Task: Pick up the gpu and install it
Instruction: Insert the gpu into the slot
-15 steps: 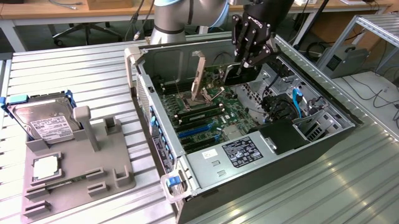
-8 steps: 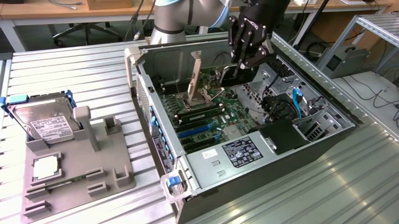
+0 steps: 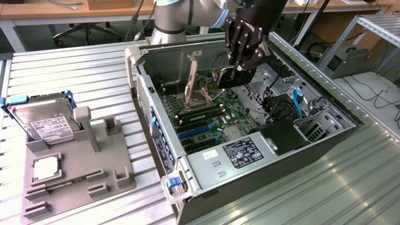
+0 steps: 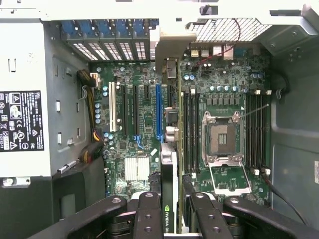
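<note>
The gripper (image 3: 241,69) hangs inside the open computer case (image 3: 149,105) with its fingers (image 4: 149,211) closed on the gpu (image 4: 169,167), one pad on each flat face, so the card stands on edge between them. In the wrist view the gripper (image 4: 171,193) clamps the end of the card that carries the green label, and the card runs straight away from the hand to its silver bracket (image 4: 172,50), which is held up clear of the rear slot panel (image 4: 109,47). The exterior view agrees: the dark gpu (image 3: 222,78) reaches from the fingers toward the exterior view's left, and the narrow bracket (image 3: 192,72) stands upright by the rear wall. The card's long axis therefore lies parallel to the expansion slots on the motherboard (image 4: 147,119). Its lower edge appears just beside the blue slot (image 4: 159,112), on the side of the memory slots (image 4: 188,129) and the processor socket (image 4: 221,137), though the camera's angle may account for some of that offset. How much gap lies between the card's edge and the board cannot be told; judging by the exterior view, the card looks raised, not seated. Farther out, the power supply (image 3: 244,152) fills the near end of the case, and well apart, at the exterior view's left, a hard drive (image 3: 44,119) stands in a grey fixture (image 3: 93,164).
</note>
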Tool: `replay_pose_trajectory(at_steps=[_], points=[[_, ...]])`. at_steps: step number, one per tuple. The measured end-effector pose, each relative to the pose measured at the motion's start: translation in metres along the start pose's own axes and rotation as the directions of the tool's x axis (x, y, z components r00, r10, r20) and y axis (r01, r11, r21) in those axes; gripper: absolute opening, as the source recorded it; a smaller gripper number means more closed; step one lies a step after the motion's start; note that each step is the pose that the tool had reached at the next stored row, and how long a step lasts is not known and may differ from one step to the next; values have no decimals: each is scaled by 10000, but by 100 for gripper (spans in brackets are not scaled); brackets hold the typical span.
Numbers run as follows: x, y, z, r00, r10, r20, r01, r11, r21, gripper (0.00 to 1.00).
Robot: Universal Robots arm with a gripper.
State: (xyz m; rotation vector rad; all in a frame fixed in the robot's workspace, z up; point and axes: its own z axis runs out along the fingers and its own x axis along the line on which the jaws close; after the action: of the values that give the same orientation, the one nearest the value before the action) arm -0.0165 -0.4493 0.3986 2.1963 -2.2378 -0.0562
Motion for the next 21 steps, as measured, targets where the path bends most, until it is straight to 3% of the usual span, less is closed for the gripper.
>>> replay_pose_trajectory(at_steps=[3,10,21], points=[[2,28,40,10000,0,0,0,10000,33,27],[4,58,133,10000,-6,3,6,9998,179,27],[8,89,279,10000,-6,3,6,9998,189,27]])
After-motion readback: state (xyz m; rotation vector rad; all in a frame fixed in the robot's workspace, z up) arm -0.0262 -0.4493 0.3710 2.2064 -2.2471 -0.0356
